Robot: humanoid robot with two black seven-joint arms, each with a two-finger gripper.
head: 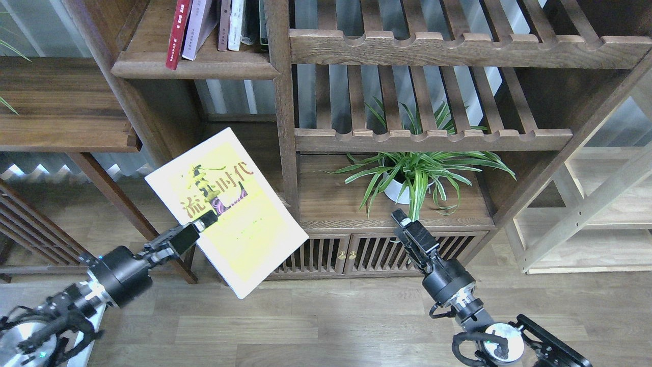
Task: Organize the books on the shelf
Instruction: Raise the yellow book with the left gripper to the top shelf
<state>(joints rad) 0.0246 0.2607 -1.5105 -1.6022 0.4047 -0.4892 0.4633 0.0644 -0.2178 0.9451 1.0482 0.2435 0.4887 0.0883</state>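
Note:
My left gripper (206, 222) is shut on the left edge of the large yellow-green book (229, 214). It holds the book tilted in the air, in front of the bookcase's lower left compartment. The shelf (193, 66), a solid dark-brown board with a rounded lip, is at the top left. A red-spined book (178, 30) and a pale book (197, 28) lean on it beside thin brown, white and dark-spined books (235, 23). My right gripper (402, 222) is off the book, in front of the low cabinet. Its fingers cannot be told apart.
A potted spider plant (407, 178) stands on the cabinet top right of the upright post (285, 127). Slatted shelves with scalloped rails (433, 137) fill the right side. A low cabinet with slatted doors (326, 257) is below. A dark wooden ledge (61, 117) juts out at left.

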